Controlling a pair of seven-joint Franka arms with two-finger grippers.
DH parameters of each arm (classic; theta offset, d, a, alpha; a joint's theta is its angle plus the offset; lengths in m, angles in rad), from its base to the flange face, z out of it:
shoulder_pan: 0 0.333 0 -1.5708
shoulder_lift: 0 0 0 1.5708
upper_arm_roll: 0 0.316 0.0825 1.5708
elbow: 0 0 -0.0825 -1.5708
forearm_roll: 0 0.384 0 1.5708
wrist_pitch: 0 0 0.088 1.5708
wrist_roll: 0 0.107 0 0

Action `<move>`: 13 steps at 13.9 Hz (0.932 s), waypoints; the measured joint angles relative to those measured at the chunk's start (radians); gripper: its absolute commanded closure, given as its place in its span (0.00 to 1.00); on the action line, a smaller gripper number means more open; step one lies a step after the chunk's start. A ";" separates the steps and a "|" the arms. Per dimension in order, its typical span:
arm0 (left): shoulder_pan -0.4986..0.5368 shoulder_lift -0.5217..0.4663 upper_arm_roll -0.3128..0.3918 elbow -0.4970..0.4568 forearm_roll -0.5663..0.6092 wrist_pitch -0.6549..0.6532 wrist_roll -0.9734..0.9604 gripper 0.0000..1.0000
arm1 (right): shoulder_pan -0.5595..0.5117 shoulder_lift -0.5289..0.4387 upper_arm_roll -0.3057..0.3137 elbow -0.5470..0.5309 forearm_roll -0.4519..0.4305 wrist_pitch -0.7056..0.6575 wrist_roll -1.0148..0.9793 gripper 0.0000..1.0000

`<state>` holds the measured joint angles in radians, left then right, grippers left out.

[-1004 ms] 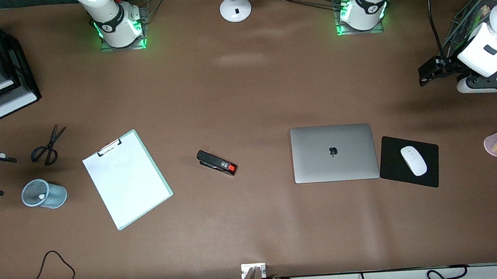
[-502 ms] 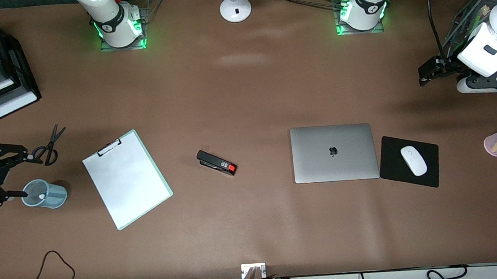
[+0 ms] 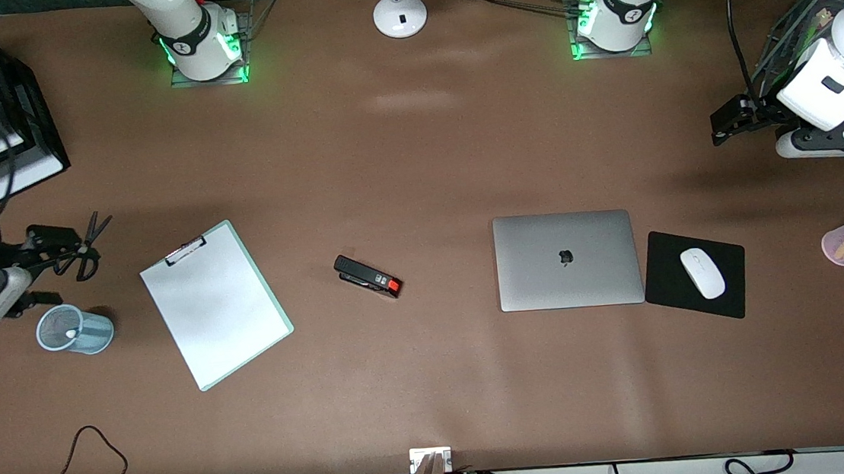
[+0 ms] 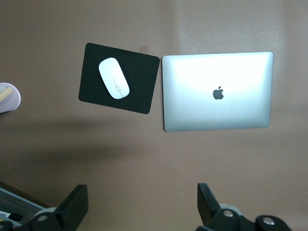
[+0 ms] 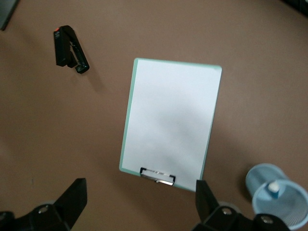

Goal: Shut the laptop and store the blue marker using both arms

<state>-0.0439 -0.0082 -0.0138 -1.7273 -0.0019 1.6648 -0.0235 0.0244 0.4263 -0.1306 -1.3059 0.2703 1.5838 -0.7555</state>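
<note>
- Already the laptop (image 3: pixel 567 259) lies lid-down and flat on the desk (image 3: pixel 415 153), just beside the black mouse pad (image 3: pixel 695 274) with the white mouse (image 3: pixel 702 273).
- Blue marker (image 5: pixel 274 187): the right wrist view shows a pale-capped pen standing in the blue mesh cup (image 3: pixel 74 329) at the right arm's end; judged stored.
- Right gripper (image 3: pixel 48 247) is up over the scissors (image 3: pixel 82 245), fingers spread, nothing held.
- Left gripper (image 3: pixel 734 118) hangs at the left arm's end, fingers apart, empty.
- Step in hand, by judgement: retreat. Lift clear of the cup and scissors without clipping either.
- The front view hardly resolves the cup's contents. The left wrist view confirms the lid fully down.
- Clipboard (image 3: pixel 215 304) and stapler (image 3: pixel 367 276) lie between cup and laptop.
</note>
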 measured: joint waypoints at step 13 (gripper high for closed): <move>0.000 0.000 0.002 0.000 0.000 -0.008 0.000 0.00 | 0.074 -0.181 -0.006 -0.119 -0.276 -0.105 0.718 0.00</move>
<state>-0.0439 -0.0082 -0.0120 -1.7273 -0.0019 1.6572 -0.0235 0.0981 0.2451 -0.1364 -1.4246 -0.0054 1.4786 -0.0380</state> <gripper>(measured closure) 0.000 0.000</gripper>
